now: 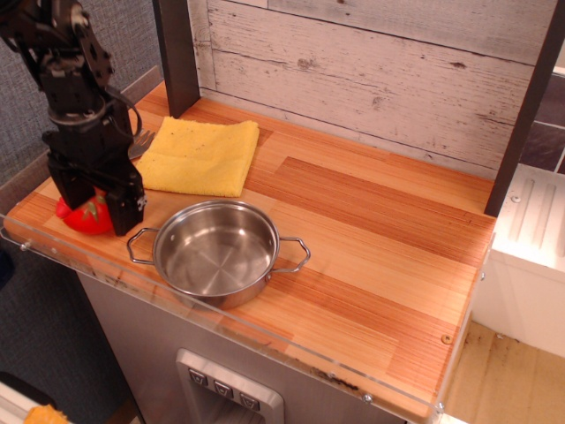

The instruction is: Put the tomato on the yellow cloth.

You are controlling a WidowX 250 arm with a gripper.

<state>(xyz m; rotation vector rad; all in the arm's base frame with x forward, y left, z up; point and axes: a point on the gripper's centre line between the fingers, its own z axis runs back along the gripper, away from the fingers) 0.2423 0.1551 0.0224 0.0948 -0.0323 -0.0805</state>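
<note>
The tomato is a small red toy half with a bit of green leaf showing. It lies at the front left corner of the wooden counter, mostly hidden by my gripper. The black gripper has come down over it, with its fingers standing wide on either side of the tomato. The jaws look open and not closed on it. The yellow cloth lies folded flat behind and to the right of the gripper, with nothing on it.
A steel pot with two handles stands just right of the tomato. Grey fork tines lie at the cloth's left edge. A dark post stands behind the cloth, and a clear plastic lip runs along the counter's front edge.
</note>
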